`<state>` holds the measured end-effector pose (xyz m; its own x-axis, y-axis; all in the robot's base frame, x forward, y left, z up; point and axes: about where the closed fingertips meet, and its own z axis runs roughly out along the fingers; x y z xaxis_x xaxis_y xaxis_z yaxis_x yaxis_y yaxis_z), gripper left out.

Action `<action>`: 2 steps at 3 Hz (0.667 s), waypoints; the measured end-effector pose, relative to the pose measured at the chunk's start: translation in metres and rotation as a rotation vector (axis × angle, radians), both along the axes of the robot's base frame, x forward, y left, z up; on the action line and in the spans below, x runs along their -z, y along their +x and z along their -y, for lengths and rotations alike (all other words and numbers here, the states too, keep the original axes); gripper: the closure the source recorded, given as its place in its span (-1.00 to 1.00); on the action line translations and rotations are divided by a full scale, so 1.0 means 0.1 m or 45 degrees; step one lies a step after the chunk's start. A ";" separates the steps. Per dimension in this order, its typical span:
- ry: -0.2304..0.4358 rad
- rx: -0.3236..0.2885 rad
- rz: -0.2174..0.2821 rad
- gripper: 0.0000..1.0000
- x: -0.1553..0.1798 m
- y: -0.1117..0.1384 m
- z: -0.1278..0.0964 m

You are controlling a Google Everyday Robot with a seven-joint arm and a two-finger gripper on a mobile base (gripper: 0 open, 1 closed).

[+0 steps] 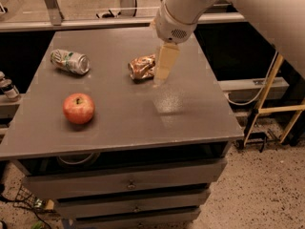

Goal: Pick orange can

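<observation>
Approach step is in hand. Gripper hangs at upper centre of the frame, well above the table, with its pale lower end just beside the right end of the orange can. The orange can lies on its side on the tabletop at upper centre, crushed and dented, and appears to rest fully on the surface. No grasp is evident.

Gripper state: cannot tell. This view does not show whether it is spread or pressed together, nor whether it touches the orange can or only overlaps it in the line of sight.

Next move, as a judgement:
- Shift the gripper slightly toward frame left so that it straddles the can body instead of standing at its end.
- Lower to the tabletop, close across the narrower crushed section, then lift.
- Expect an irregular, slick surface; an off-centre grip could let the can twist or skid across the table.

Other items stand well apart and should not interfere: the green can at upper left and the apple at left of centre.

Hidden or unclear:
- The right end of the orange can is covered by the gripper.
- The arm is cut off at the top and right edges.
- A small object at the left edge is cropped and not identifiable.
- The pale patch on the table below the gripper is probably glare.
</observation>
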<state>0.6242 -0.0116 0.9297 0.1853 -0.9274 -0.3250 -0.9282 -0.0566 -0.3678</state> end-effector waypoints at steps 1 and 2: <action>0.052 0.000 -0.011 -1.00 0.16 0.15 0.01; 0.089 -0.023 -0.040 -1.00 0.41 0.40 -0.07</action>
<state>0.6645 -0.0041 0.8883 0.1904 -0.8990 -0.3945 -0.9383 -0.0485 -0.3424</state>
